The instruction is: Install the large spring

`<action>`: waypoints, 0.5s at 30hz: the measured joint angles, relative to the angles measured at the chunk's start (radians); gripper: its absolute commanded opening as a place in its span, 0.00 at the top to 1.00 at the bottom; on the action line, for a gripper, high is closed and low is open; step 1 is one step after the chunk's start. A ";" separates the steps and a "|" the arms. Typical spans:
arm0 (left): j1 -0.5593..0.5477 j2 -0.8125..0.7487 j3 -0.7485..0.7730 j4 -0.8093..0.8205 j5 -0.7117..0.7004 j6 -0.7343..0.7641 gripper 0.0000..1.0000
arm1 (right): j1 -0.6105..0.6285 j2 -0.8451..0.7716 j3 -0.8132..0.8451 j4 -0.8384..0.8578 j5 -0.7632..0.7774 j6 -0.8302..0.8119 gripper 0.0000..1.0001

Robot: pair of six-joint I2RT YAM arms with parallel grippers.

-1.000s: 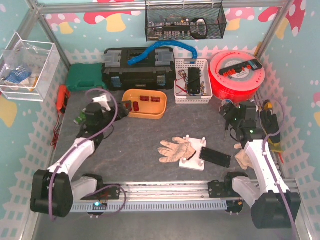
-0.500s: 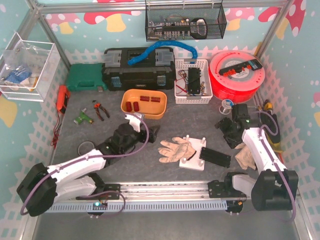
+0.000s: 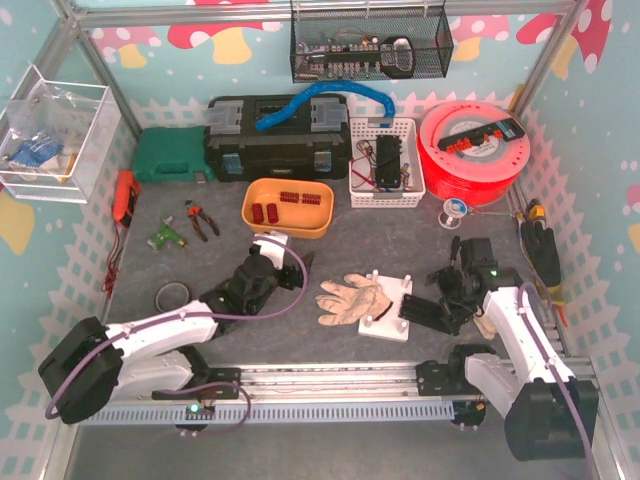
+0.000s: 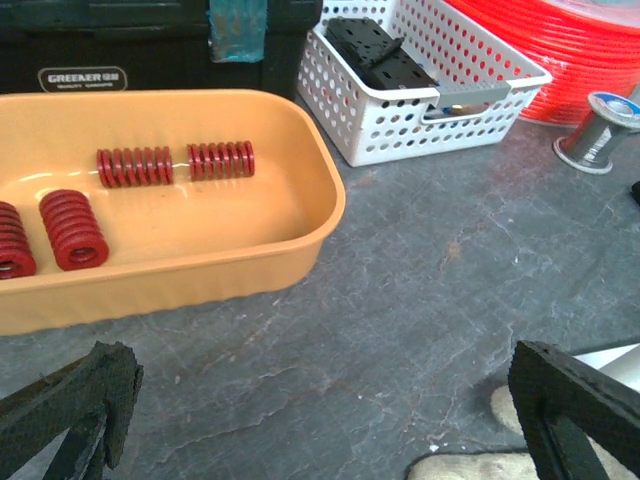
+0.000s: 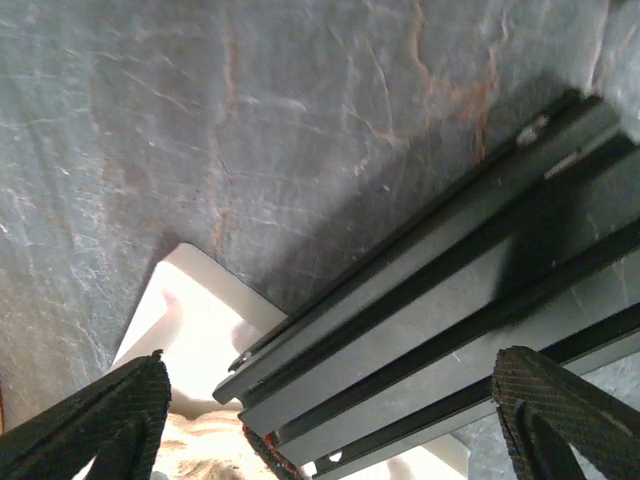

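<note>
Two large red springs (image 4: 72, 230) lie at the left end of the orange tray (image 3: 288, 207), and two thinner red springs (image 4: 135, 166) lie at its back. My left gripper (image 3: 298, 266) is open and empty, well above the mat just in front of the tray; its fingertips (image 4: 70, 410) frame the bottom of the left wrist view. My right gripper (image 3: 445, 298) is open and straddles the black slotted rail (image 5: 440, 330), which rests on the white pegged plate (image 3: 385, 305). A bit of red (image 5: 262, 455) shows under the rail's near end.
A beige glove (image 3: 350, 297) lies partly on the plate's left side. A white basket (image 3: 385, 162), a black toolbox (image 3: 278, 135) and a red filament spool (image 3: 472, 150) stand at the back. Pliers (image 3: 200, 218) and a tape ring (image 3: 172, 295) lie at the left, a solder reel (image 3: 453, 210) at the right.
My left arm swung from the back left to the middle, in front of the orange tray. My right arm came forward and down over the black rail.
</note>
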 measured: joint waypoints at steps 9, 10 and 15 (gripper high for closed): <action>0.000 -0.042 0.000 0.006 -0.041 0.023 0.01 | 0.019 0.008 -0.056 0.054 -0.059 0.079 0.09; 0.000 -0.043 0.000 0.006 -0.044 0.026 0.01 | 0.021 0.005 -0.063 0.061 -0.064 0.085 0.09; 0.000 -0.043 0.000 0.005 -0.064 0.035 0.01 | 0.032 -0.006 -0.071 0.082 -0.074 0.107 0.09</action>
